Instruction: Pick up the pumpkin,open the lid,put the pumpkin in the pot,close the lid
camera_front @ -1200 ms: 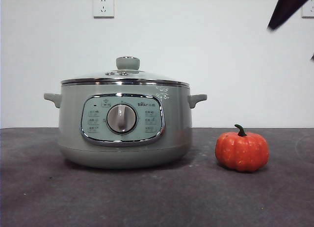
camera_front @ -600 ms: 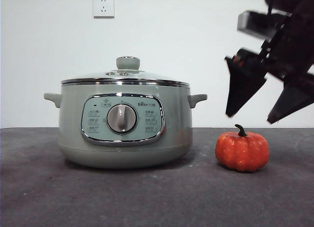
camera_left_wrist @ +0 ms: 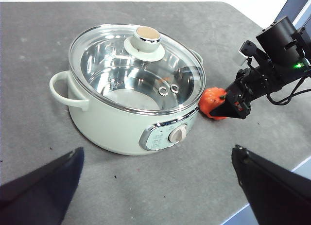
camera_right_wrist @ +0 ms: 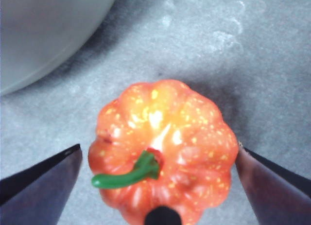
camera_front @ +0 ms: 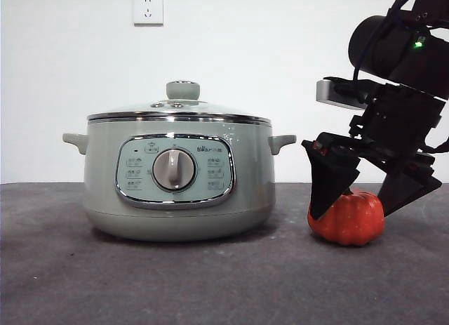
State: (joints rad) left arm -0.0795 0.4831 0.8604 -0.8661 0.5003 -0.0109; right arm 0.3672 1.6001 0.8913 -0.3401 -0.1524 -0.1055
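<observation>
The pot (camera_front: 179,181) sits left on the dark surface (camera_front: 210,283), the lid (camera_front: 179,107) closed on it. Just right, the pumpkin (camera_front: 349,218) rests between the right hand's (camera_front: 354,206) spread jaws. The left hand (camera_left_wrist: 155,186) hangs spread, well apart.

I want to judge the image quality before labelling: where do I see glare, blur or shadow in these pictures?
Right wrist view: the pumpkin has a bright glare spot near its stem, and both jaws look soft and blurred. Left wrist view: the lid is clear, with reflections on the steel inside the pot. Front view: sharp, with a soft shadow on the table under the pot.
</observation>
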